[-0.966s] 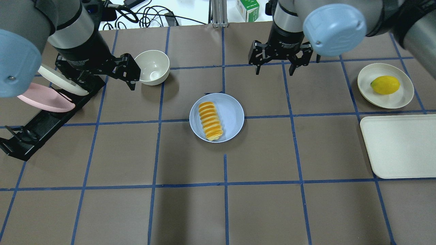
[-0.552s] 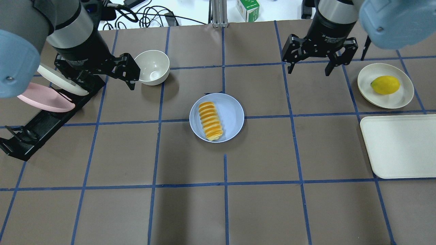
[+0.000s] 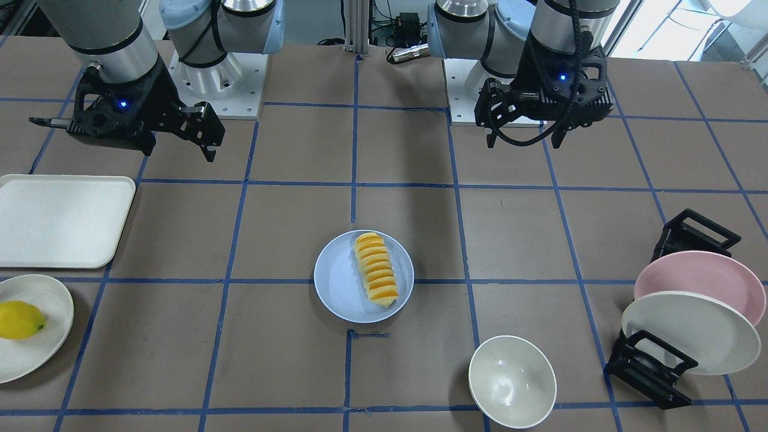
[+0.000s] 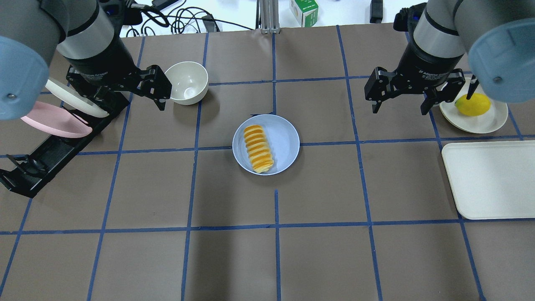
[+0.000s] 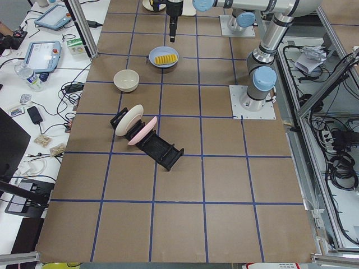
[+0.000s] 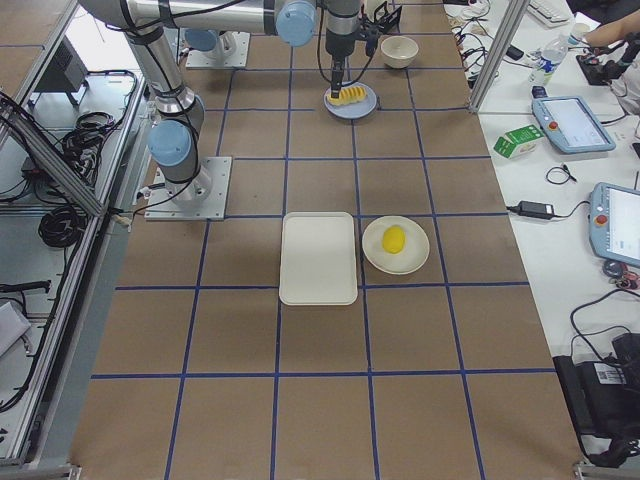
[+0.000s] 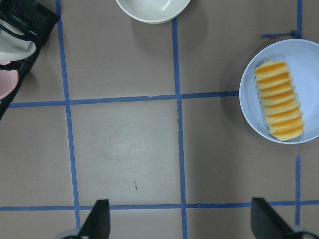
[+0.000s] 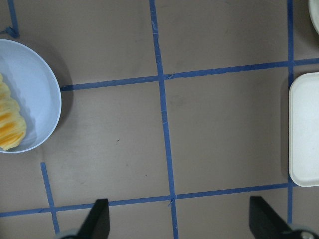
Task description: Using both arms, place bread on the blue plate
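The bread (image 4: 258,149) lies lengthwise on the left half of the blue plate (image 4: 286,142) at the table's middle. Both also show in the front view, the bread (image 3: 376,269) on the plate (image 3: 339,282), and in the left wrist view (image 7: 279,107). My left gripper (image 4: 125,98) is open and empty, hovering to the plate's far left next to the white bowl. My right gripper (image 4: 398,109) is open and empty, hovering to the plate's far right next to the lemon plate. The right wrist view shows part of the blue plate and of the bread.
A white bowl (image 4: 187,82) stands at the back left. A black rack (image 4: 46,154) holds a pink plate and a cream plate at the left edge. A lemon (image 4: 473,104) lies on a cream plate at the right. A cream tray (image 4: 491,179) lies nearer.
My right gripper has moved to the right, away from the blue plate and up to the lemon plate. The left arm, the bread and the plate have not moved.
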